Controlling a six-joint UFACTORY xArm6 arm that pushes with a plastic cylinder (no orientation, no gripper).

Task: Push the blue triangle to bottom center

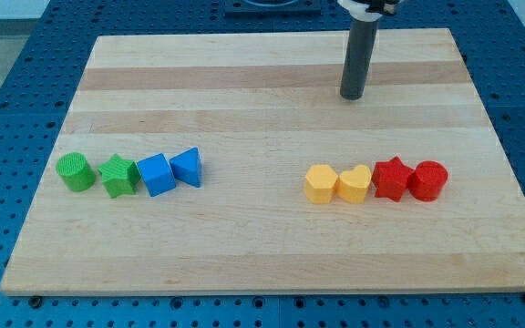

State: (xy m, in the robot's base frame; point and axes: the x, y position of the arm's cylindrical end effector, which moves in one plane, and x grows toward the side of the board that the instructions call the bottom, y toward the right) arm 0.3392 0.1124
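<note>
The blue triangle point(188, 167) lies on the wooden board point(272, 246) at the view's left, touching a blue cube point(156, 174) on its left side. My tip point(351, 96) rests on the board near the view's top, right of centre. It is far from the blue triangle, up and to the right of it, and touches no block.
A green star point(118, 175) and a green cylinder point(76, 171) continue the left row. At the right, a yellow hexagon point(319, 183), a yellow heart point(355, 183), a red star point(391, 178) and a red cylinder point(427, 179) form a second row.
</note>
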